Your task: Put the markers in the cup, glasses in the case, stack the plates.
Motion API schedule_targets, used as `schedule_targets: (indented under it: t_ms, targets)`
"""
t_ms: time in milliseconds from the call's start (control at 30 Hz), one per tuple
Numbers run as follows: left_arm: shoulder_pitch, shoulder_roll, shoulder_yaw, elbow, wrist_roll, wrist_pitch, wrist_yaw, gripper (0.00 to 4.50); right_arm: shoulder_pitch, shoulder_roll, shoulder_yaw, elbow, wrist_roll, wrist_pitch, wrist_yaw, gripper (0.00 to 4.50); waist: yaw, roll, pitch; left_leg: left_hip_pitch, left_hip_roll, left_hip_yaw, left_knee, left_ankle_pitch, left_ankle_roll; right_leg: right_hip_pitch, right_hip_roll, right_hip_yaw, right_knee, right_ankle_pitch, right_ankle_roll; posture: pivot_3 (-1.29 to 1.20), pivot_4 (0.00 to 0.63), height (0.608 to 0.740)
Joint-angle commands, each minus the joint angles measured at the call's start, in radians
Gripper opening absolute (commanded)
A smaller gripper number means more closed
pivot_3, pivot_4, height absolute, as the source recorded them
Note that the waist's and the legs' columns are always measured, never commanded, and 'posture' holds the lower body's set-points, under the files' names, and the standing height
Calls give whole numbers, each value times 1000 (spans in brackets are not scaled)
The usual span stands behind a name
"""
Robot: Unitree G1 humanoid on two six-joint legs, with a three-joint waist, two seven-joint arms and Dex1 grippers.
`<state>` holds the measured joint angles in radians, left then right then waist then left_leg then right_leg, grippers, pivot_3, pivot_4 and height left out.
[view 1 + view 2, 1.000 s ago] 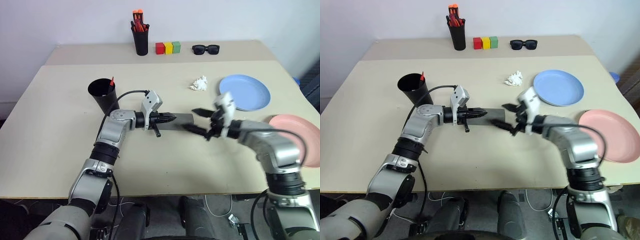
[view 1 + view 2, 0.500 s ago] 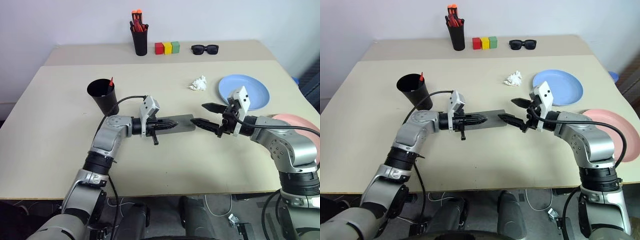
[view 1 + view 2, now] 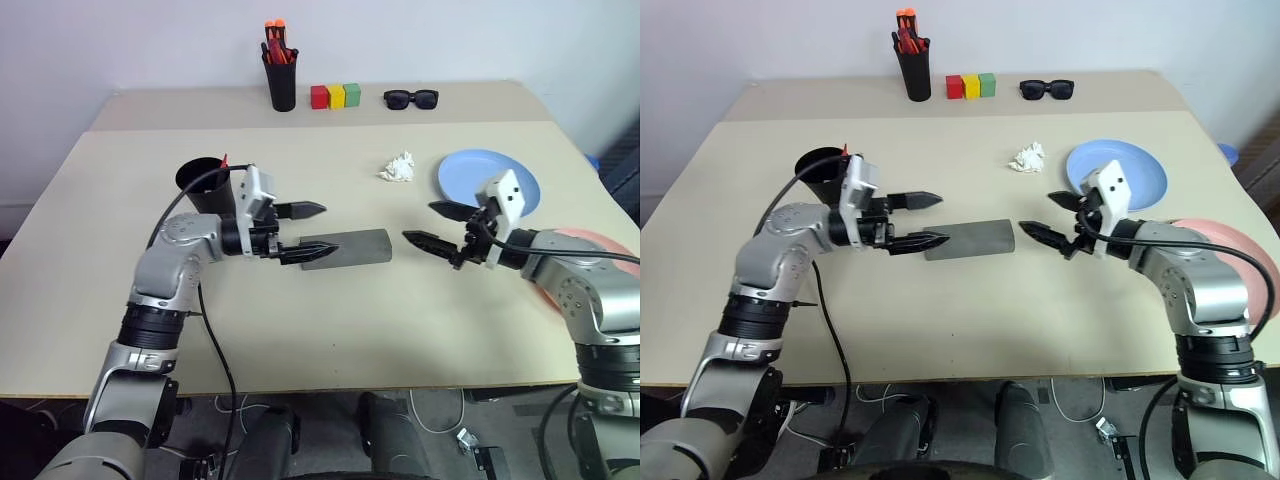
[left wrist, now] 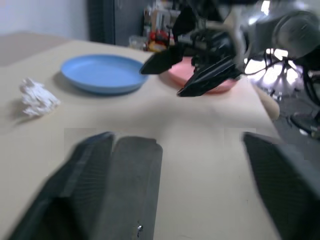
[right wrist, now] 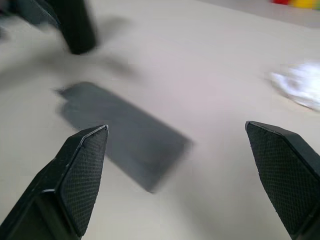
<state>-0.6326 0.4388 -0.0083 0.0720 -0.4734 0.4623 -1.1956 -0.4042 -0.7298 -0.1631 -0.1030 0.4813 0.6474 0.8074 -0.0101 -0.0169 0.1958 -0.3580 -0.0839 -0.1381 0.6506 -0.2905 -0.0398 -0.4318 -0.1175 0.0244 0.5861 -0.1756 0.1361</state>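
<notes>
Case: the grey case (image 3: pixel 345 249) lies shut and flat near the middle of the table (image 3: pixel 330 330); the sunglasses lie at the far edge, not inside it; whether it holds other glasses we cannot see
Left gripper: our left gripper (image 3: pixel 306 230) hangs at the case's left end with its two fingers spread wide and nothing between them; the lower finger reaches over that end, and whether it touches we cannot tell
Right gripper: our right gripper (image 3: pixel 435 226) hovers off the case's right end, well apart from it, fingers likewise spread and empty
Cup: the black cup (image 3: pixel 203 186) stands toward the table's left edge, just behind our left wrist; a red tip pokes above its rim, so we take at least one marker to be in; the second we cannot make out
Plates: the blue plate (image 3: pixel 482 178) sits toward the right edge; the pink plate (image 3: pixel 1230 260) lies nearer the front right corner, partly behind our right arm; the two lie apart, not stacked
Step in hand: we judge the case step finished and both arms clearing off it
Next move: stacking is what we see left; our right arm is nearer; it calls for a grip on one plate's thin rim, a lift, and a centred set-down on the other
Bystanders: crumpled tissue (image 3: pixel 398 167), sunglasses (image 3: pixel 411 98), coloured blocks (image 3: pixel 335 96) and pen holder (image 3: pixel 281 72) along the far edge; we leave them be
</notes>
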Motion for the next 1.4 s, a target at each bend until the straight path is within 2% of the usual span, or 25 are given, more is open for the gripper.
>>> schedule_targets:
  t_ms: [33,233,400,600,800,833,867,1100,1300,1400]
  targets:
    - [-25,40,59,-25,-88,55,-25,4452,9,-69,-27,13,-98,-81,-38,4500,-1,0,0,0,0,0,0,0,0,0,0,0,0,0,0,0,150,740]
    - [-6,102,77,-51,-134,61,-68,4452,61,-149,-62,46,-216,-141,-101,4500,-3,0,0,1,0,1,-1,0,0,0,0,0,0,0,0,0,150,740]
    - [6,130,88,-71,-169,72,-76,4452,171,-245,-115,42,-284,-62,-146,4500,1,0,0,0,0,1,0,0,0,0,0,0,-1,0,0,0,150,740]
    - [11,134,84,-66,-196,60,-112,4452,292,-187,-181,3,-260,55,-202,4500,-5,0,0,1,1,1,0,0,0,1,0,0,-1,0,0,0,150,740]
    - [5,133,60,-44,-171,35,-143,4452,392,-157,-151,-5,-319,33,-244,4500,-1,1,0,1,1,2,0,0,0,1,0,1,-1,0,0,0,150,740]
    - [5,134,58,-43,-169,33,-145,4500,394,-147,-164,-5,-307,44,-245,3959,-1,0,0,1,1,2,0,0,0,2,0,1,-1,0,0,0,150,740]
    - [6,137,58,-44,-165,29,-146,4500,392,-145,-172,-3,-302,52,-247,3653,-1,0,0,2,1,2,0,0,0,2,0,1,-1,0,0,0,150,740]
    - [-4,181,74,21,-125,-28,-167,4500,355,-164,-170,28,-307,67,-246,146,-2,0,0,2,1,2,0,0,1,2,0,0,-2,0,0,0,150,740]
    - [8,183,77,35,-122,-50,-162,4500,259,-135,-167,-172,-148,210,-170,56,-8,1,0,2,3,2,0,0,1,2,1,0,-2,0,0,0,150,740]
    - [15,177,78,41,-119,-67,-158,4500,242,-167,-129,-275,-96,282,-123,56,-5,1,0,2,4,2,0,0,1,2,1,0,-2,0,0,0,150,740]
